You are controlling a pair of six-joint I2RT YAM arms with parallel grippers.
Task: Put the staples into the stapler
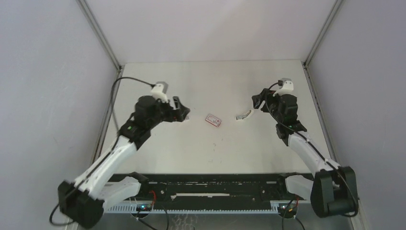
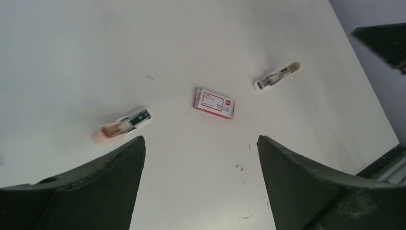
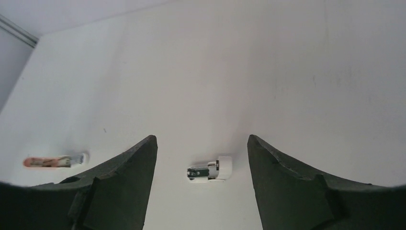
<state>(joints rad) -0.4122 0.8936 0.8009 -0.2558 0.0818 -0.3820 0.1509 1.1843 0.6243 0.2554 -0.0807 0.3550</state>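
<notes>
The staples, a flat pink-red box with a white label (image 1: 213, 120) (image 2: 214, 103), lie mid-table between the arms. A small white-and-metal stapler part (image 1: 243, 115) (image 2: 276, 76) (image 3: 209, 170) lies right of the box. A pink-and-white stapler part (image 2: 122, 126) (image 3: 55, 161) lies left of it. My left gripper (image 1: 181, 111) (image 2: 201, 140) hangs open above the table, just left of the box, holding nothing. My right gripper (image 1: 258, 100) (image 3: 201, 138) is open too, raised above the white part, which rests on the table apart from both fingers.
Several loose staples (image 2: 239, 167) are scattered on the white table (image 1: 210, 153) near the left gripper. Grey walls with metal corner posts (image 1: 100, 33) enclose the table. A black rail (image 1: 210, 184) runs along the near edge between the arm bases.
</notes>
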